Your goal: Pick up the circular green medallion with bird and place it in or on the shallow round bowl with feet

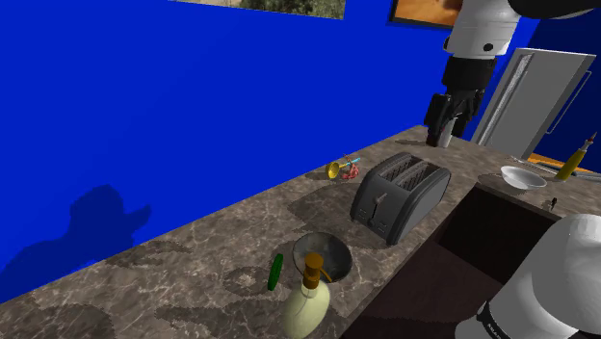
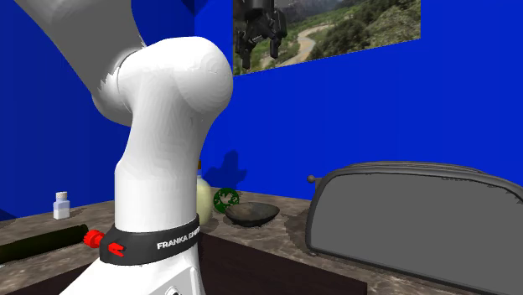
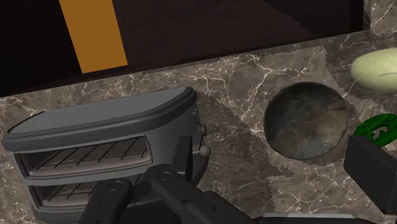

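The green round medallion (image 1: 276,273) stands on edge on the marble counter, right beside the dark shallow bowl (image 1: 323,255). In the wrist view the medallion (image 3: 378,127) shows just past the bowl (image 3: 306,122), partly hidden by one black finger. From the second exterior view the medallion (image 2: 225,199) sits behind the bowl (image 2: 251,214). My gripper (image 1: 451,120) hangs high above the counter around the toaster and bowl, open and holding nothing. Its fingers stand apart in the wrist view (image 3: 273,170) and against the wall picture (image 2: 258,40).
A grey two-slot toaster (image 1: 400,193) stands beside the bowl. A pale bottle with a gold cap (image 1: 306,303) is next to the medallion. A sink recess (image 1: 501,236), a small white bowl (image 1: 523,176), a yellow bottle (image 1: 575,159) and small trinkets (image 1: 342,170) lie around.
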